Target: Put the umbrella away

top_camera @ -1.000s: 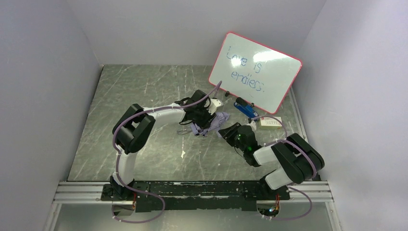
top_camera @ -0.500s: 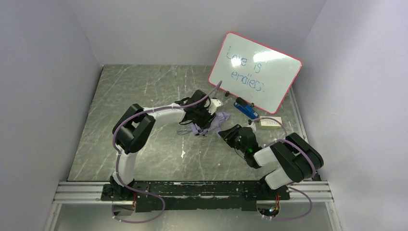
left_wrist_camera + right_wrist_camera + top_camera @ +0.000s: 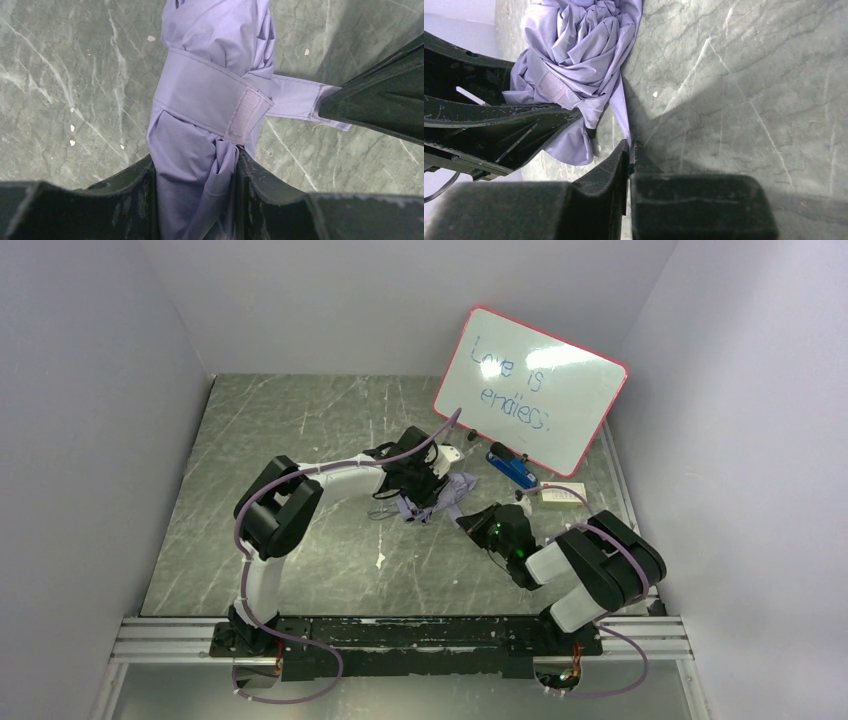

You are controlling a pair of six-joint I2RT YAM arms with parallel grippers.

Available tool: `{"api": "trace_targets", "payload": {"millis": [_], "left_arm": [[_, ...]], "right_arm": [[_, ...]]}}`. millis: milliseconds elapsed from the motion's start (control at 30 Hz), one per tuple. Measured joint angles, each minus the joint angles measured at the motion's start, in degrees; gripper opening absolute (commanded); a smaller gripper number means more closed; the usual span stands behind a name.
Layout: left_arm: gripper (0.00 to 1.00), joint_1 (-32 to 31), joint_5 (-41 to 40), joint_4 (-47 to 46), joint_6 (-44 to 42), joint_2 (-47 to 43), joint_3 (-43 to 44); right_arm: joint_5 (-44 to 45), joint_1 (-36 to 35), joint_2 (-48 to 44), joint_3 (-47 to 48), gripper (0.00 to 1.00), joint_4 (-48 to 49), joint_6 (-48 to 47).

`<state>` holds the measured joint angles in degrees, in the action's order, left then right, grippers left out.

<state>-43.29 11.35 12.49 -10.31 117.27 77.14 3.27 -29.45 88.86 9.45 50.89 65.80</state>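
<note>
Umbrella [image 3: 220, 35] lies folded into a tight lavender bundle on the grey-green marbled tabletop [image 3: 65, 75], approx centre of the top view, just below and left of the red-framed whiteboard [image 3: 530, 390]. Handle and shaft can't be made out.

L gripper [image 3: 195, 162] sits at the bottom of its wrist view w/ one finger each side of the bundle's lower end, pinching the fabric betw. them. The strap [image 3: 200, 97] is wrapped round the bundle's middle, velcro patch facing the camera. Its free tail runs out to the right as far as the R gripper's fingertip.

R gripper [image 3: 630, 150] is pressed together on that tail: fingers closed w/ only a thin edge of lavender fabric betw. them, tip low over the tabletop. In the top view it sits just right of and below the umbrella, close to the L gripper.

Near the whiteboard's lower edge, a blue object [image 3: 511, 468] and a pale block [image 3: 563, 497] lie on the tabletop, apart from the umbrella.
</note>
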Motion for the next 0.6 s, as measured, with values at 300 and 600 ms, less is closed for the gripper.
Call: {"api": "trace_targets", "payload": {"millis": [300,600], "left_arm": [[0.05,0.0,0.0,0.1,0.0,0.1,0.1],[0.05,0.0,0.0,0.2,0.0,0.2,0.2]], "right_arm": [[-0.5,0.0,-1.6,-0.5,0.0,1.3,-2.4],[-3.6,-0.5,-1.2,0.2,0.0,4.0,-3.1]]}}
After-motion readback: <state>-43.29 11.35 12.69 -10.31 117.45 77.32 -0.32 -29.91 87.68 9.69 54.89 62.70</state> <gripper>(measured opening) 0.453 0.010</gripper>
